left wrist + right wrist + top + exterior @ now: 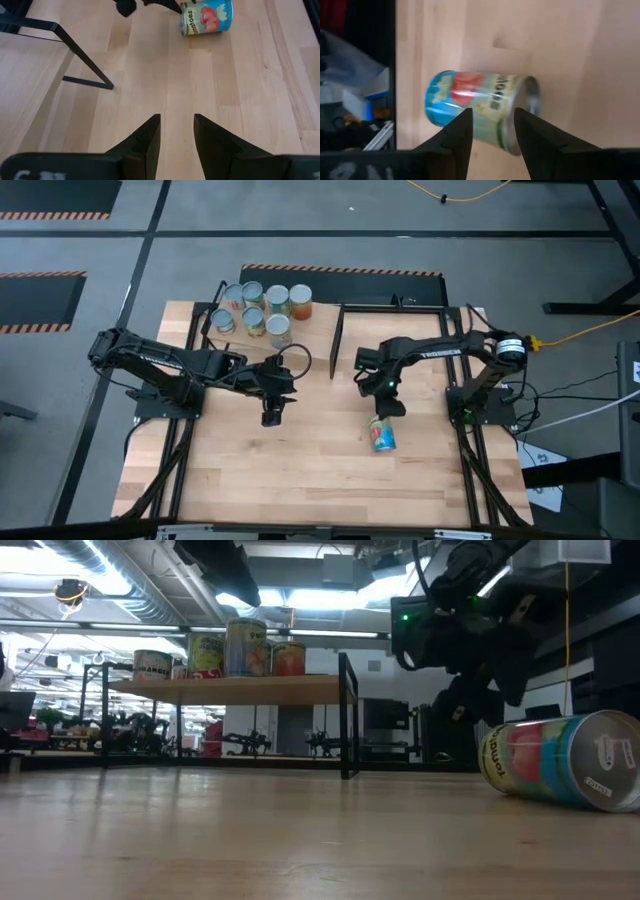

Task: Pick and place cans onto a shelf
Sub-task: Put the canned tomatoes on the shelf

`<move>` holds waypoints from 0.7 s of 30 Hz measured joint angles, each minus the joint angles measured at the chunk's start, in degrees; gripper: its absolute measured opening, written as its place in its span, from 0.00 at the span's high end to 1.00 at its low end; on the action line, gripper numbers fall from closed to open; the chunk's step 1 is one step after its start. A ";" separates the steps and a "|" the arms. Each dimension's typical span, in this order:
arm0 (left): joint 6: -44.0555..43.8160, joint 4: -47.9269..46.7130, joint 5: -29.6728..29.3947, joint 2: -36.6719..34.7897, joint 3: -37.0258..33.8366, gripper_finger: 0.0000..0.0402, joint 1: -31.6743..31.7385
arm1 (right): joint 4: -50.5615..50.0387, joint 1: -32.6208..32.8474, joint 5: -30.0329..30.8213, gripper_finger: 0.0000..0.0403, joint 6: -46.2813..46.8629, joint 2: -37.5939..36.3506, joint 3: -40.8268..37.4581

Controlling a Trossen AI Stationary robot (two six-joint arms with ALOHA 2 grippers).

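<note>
The step in hand looks like the pick-up of the fallen can (383,434), lying on the counter (300,470) at lower right of centre: the right claw (388,408) hovers above it, open and empty, and must descend, while the left claw (272,418) waits open mid-frame.

Seven small cylindrical tins with silvery tops (262,308) stand clustered on one light plywood shelf in a black metal frame (320,340). One more tin with a blue and red tomato label (382,433) lies on its side on the wooden tabletop (300,470), making eight. Two dark robot arms are present.
</note>
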 joint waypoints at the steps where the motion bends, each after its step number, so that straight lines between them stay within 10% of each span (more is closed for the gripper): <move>1: -0.02 0.00 0.00 0.00 0.00 0.73 0.00 | 0.03 0.27 -0.75 0.63 -0.52 0.49 0.00; 21: 0.00 0.00 0.00 0.00 0.00 0.73 0.00 | 0.16 1.78 -0.08 0.72 -0.83 2.87 -0.02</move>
